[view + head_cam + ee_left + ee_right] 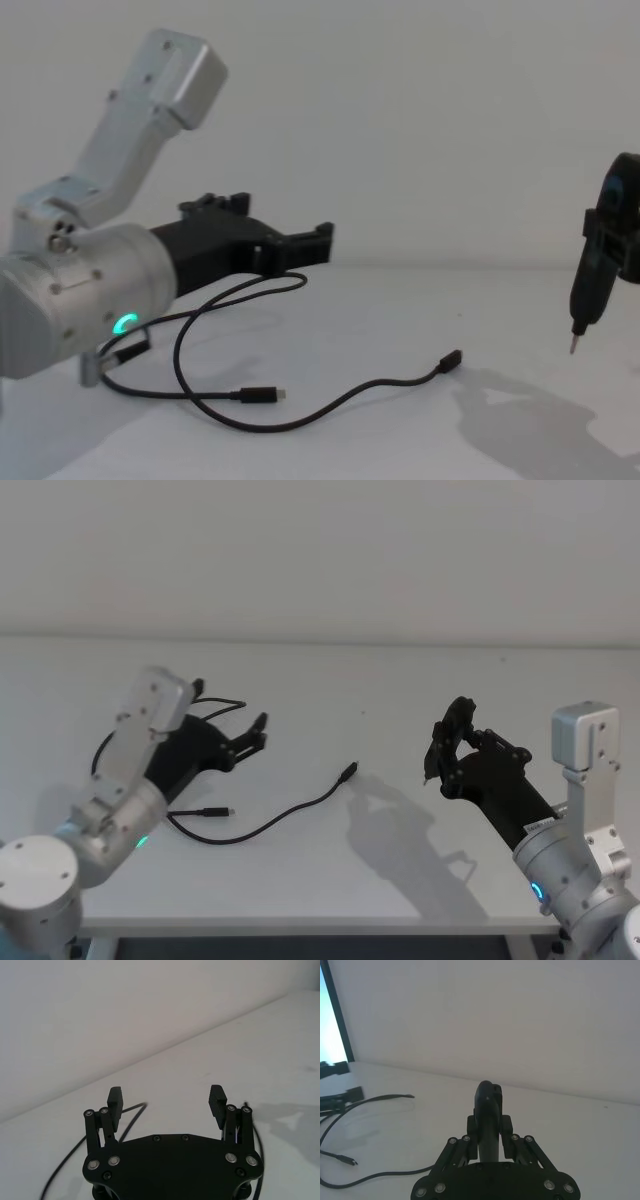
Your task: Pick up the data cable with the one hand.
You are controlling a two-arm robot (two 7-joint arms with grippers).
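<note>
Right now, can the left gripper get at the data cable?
Probably yes. The left gripper is open and low, and the data cable loops just below and beside it; nothing lies between them. The right gripper sits well off to the right.

Thin black data cable point(290, 815) lies looped beneath the left gripper point(166, 1096), jaws spread apart.

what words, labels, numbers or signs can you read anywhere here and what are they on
No text can be read in any view.
Small pale label on the black body of the right gripper: too small to read.
Data cable, left gripper and table: no markings visible.
</note>
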